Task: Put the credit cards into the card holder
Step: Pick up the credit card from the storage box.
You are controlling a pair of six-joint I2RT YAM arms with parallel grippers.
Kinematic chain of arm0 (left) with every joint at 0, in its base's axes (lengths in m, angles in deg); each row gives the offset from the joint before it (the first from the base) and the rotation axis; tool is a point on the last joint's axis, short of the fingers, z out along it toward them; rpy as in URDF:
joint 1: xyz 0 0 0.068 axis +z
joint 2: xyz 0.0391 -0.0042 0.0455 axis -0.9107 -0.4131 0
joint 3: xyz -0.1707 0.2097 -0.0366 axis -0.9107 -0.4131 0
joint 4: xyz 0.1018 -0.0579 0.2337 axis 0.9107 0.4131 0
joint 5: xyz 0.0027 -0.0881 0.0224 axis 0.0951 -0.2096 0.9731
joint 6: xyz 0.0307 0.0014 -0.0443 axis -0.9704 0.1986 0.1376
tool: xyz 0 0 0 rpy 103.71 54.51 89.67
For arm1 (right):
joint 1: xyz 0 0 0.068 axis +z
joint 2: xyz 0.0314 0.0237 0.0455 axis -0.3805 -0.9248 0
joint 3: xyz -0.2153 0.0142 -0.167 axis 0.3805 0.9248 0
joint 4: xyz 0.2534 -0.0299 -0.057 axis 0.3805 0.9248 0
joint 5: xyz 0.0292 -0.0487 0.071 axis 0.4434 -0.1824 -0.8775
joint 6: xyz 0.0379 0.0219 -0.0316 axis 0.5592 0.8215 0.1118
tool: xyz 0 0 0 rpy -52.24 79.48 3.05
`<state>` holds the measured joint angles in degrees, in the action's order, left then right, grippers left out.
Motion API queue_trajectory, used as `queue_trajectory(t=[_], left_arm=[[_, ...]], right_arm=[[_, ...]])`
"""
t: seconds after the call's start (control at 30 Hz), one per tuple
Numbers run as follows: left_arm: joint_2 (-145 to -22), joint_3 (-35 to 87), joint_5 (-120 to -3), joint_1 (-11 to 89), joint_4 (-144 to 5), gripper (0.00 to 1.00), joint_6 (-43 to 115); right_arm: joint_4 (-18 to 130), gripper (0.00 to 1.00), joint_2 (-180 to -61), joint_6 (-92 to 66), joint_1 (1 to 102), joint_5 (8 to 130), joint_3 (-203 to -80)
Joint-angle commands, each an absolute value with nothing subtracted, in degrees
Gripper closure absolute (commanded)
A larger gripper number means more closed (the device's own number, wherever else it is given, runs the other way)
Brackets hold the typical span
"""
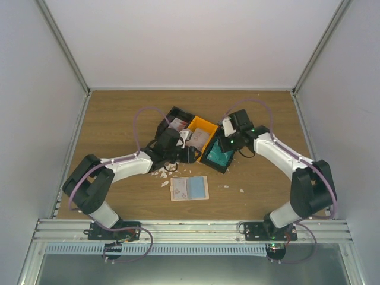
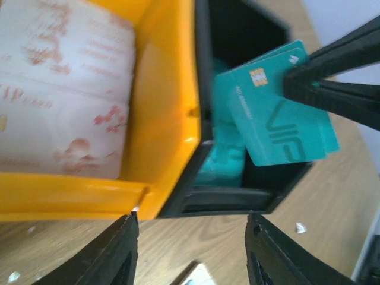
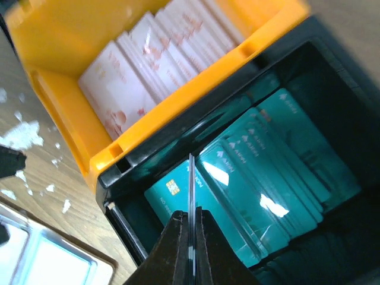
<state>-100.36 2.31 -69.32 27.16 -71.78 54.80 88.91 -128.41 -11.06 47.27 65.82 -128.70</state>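
Note:
The card holder [image 1: 190, 187] lies open on the table, tan-edged with a pale inside; its corner shows in the right wrist view [image 3: 47, 264]. My right gripper [image 3: 191, 217] is shut on teal credit cards [image 3: 191, 178], seen edge-on, seemingly two together, just above the black bin of teal cards [image 3: 279, 154]. In the left wrist view the held teal cards [image 2: 273, 119] hang over that bin. My left gripper [image 2: 193, 240] is open and empty, low over the table in front of the tray. White red-blotched cards [image 3: 154, 59] fill the orange bin.
The three-bin tray [image 1: 208, 126] stands mid-table: a black bin with pinkish-grey cards [image 1: 178, 123], the orange bin, the black teal bin [image 1: 218, 155]. White scraps [image 1: 160, 173] lie left of the holder. Both arms [image 1: 261, 142] crowd the tray.

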Motion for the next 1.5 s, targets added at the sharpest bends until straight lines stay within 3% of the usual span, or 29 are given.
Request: queue_trajectory(t=[0.0, 0.17, 0.4, 0.77, 1.07, 1.27, 1.4, 1.47], left_arm=[[-97.20, 3.02, -77.29, 28.37, -78.67, 0.43, 55.33], [-99.15, 7.52, -88.93, 29.63, -79.36, 0.30, 55.53], [-104.70, 13.63, -95.42, 29.65, -80.75, 0.16, 57.36], [-112.65, 18.04, -104.72, 29.57, -87.10, 0.13, 65.88], [-115.63, 18.93, -107.05, 29.21, -91.55, 0.52, 70.61], [-115.86, 18.74, -108.37, 29.21, -94.97, 0.67, 73.07], [-115.03, 18.39, -108.98, 29.30, -95.83, 0.97, 72.56], [-114.22, 18.25, -109.12, 29.38, -95.86, 1.00, 72.03]], right_arm=[[83.66, 1.00, -122.66, -6.41, 43.25, 62.40, -126.52], [78.99, 0.99, -118.14, -1.59, 37.19, 53.65, -123.59], [69.04, 1.00, -113.45, 8.31, 31.27, 37.11, -117.45], [59.58, 1.00, -110.15, 14.93, 28.27, 21.24, -111.30], [52.83, 0.99, -111.61, 18.86, 28.31, 17.33, -108.79], [51.08, 0.99, -111.75, 19.65, 28.31, 15.44, -107.57], [52.58, 0.99, -110.97, 17.30, 28.34, 15.85, -107.67], [54.62, 0.93, -109.93, 14.96, 28.25, 17.54, -107.93]])
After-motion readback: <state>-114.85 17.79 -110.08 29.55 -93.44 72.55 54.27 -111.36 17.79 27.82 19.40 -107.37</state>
